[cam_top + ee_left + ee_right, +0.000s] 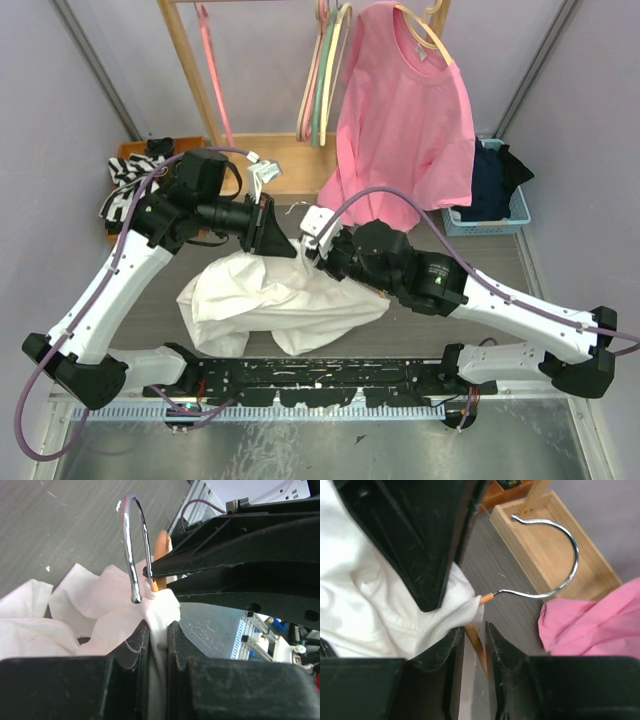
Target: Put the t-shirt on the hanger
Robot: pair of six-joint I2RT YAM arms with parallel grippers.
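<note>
The white t-shirt (270,300) lies bunched on the table between the arms, with one part drawn up to the grippers. My left gripper (159,630) is shut on a fold of that white cloth (160,607) at the neck. The orange hanger (476,642) pokes out of the cloth, and its silver hook (560,580) curves away over the table. My right gripper (474,630) stands open, slightly wider than the orange hanger arm that runs between its jaws. Both grippers meet tip to tip at the hanger's neck (160,545). The cloth hides most of the hanger.
A pink t-shirt (405,110) hangs on a cream hanger from the wooden rack (290,160) at the back. Green and pink hangers (320,80) hang beside it. A blue basket (520,215) of dark clothes sits right, and a striped cloth (125,185) sits left.
</note>
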